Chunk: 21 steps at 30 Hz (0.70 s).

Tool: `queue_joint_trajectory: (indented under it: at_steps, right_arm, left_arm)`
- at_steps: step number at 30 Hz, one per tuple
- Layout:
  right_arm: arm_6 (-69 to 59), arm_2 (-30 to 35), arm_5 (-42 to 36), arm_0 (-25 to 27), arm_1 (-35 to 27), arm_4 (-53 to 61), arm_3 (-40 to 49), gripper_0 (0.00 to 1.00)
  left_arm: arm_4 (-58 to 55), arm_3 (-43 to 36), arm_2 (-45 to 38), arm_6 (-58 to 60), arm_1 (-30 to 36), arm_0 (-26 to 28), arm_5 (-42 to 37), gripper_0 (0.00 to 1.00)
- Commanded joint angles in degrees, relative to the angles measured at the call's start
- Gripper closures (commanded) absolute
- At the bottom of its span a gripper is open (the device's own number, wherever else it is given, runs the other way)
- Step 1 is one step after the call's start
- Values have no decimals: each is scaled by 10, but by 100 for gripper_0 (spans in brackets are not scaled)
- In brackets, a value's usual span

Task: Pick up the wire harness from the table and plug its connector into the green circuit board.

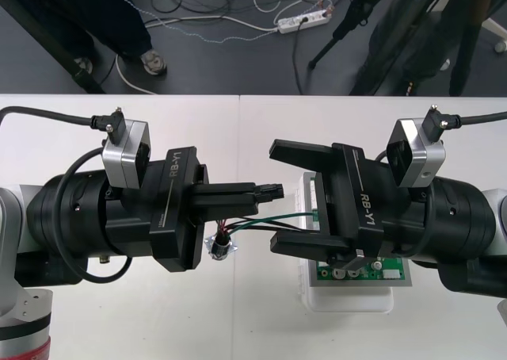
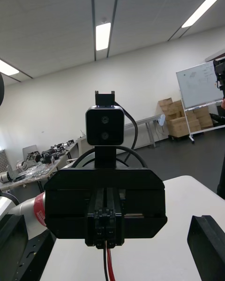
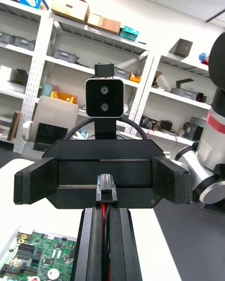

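My left gripper (image 1: 257, 192) reaches in from the left, shut on the harness's small black plug (image 1: 272, 191), which sticks out past its fingertips. Red and black wires (image 1: 255, 222) hang from it down to the round metal socket (image 1: 220, 247) just above the table. My right gripper (image 1: 279, 197) faces it, open, its fingers (image 2: 207, 241) standing wide on either side of the plug. The green circuit board (image 1: 358, 272) on its white base lies under the right gripper. In the left wrist view the plug (image 3: 107, 188) shows between my shut fingers (image 3: 93, 243).
The white base (image 1: 348, 300) of the board juts out toward the table's front edge. The board's corner (image 3: 35, 257) shows below the right gripper in the left wrist view. Bare table lies in front of and behind both arms.
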<state>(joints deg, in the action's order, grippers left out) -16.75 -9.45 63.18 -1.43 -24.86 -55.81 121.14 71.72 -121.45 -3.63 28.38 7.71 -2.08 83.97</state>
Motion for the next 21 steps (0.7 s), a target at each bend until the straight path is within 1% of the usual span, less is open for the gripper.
queue_joint_trajectory:
  at_steps: [1, 6, 11, 14, 18, 19, 20, 21]
  right_arm:
    - [23, 15, 5, 7, -18, 10, 5, 0]
    - [20, 15, 5, 6, -35, 9, 5, 0]
    - [16, 19, 5, 6, -78, -5, 6, 0]
    - [13, 28, 8, 6, -113, -32, 6, 0]
    - [5, 40, 22, 7, -140, -70, 5, 0]
    - [-7, 50, 36, 7, -154, -95, 5, 0]
    - [-7, 50, 36, 7, -154, -95, 5, 0]
    - [-28, 62, 57, 7, -164, -123, 5, 0]
  left_arm:
    - [-8, -6, -22, -57, -1, 5, 16, 100]
    - [-18, 2, -33, -62, 20, 4, 16, 100]
    - [-46, 60, -37, -88, 44, -8, 40, 100]
    - [-55, 92, -44, -120, 62, -16, 53, 100]
    - [-63, 125, -44, -148, 82, -22, 60, 100]
    - [-65, 140, -44, -163, 92, -25, 60, 100]
    - [-65, 140, -44, -163, 92, -25, 60, 100]
    - [-69, 155, -44, -176, 102, -28, 60, 100]
